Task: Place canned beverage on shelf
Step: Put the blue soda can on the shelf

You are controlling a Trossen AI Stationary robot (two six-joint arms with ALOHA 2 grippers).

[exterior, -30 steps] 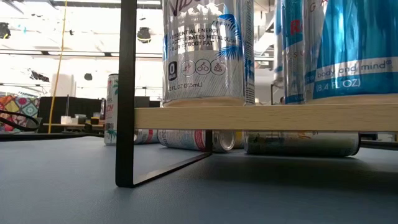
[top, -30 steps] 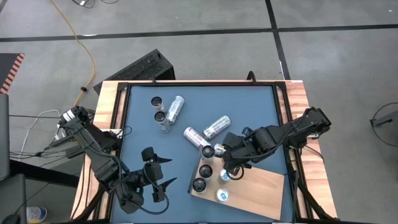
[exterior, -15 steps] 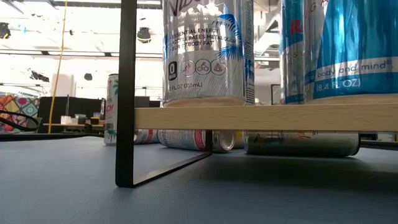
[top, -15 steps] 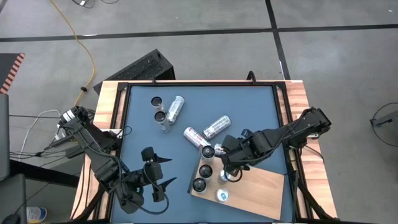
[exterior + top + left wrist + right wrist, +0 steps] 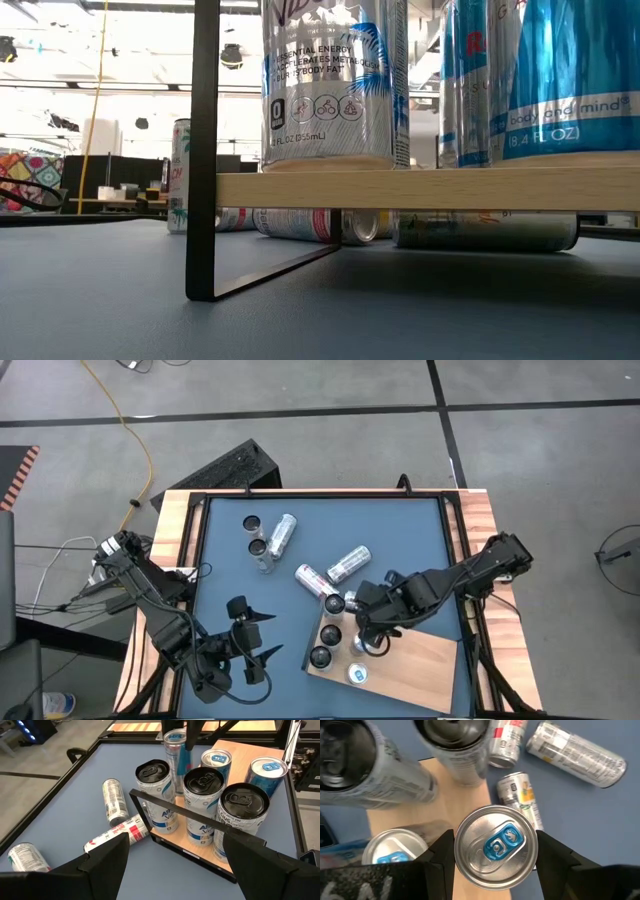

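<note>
Blue-and-silver, the slim aluminium can with the blue pull tab (image 5: 495,846) has travelled a little further in over the light-brown wooden shelf board (image 5: 425,660) during the last second, away from the board's far edge, so it now hangs above the board and placement looks close. The right gripper (image 5: 375,640) grasps this can, one finger on each side of its rim, half spread. Off the blue-grey tabletop's near-left corner, the left gripper (image 5: 247,645) waits, spread wide and empty.
</note>
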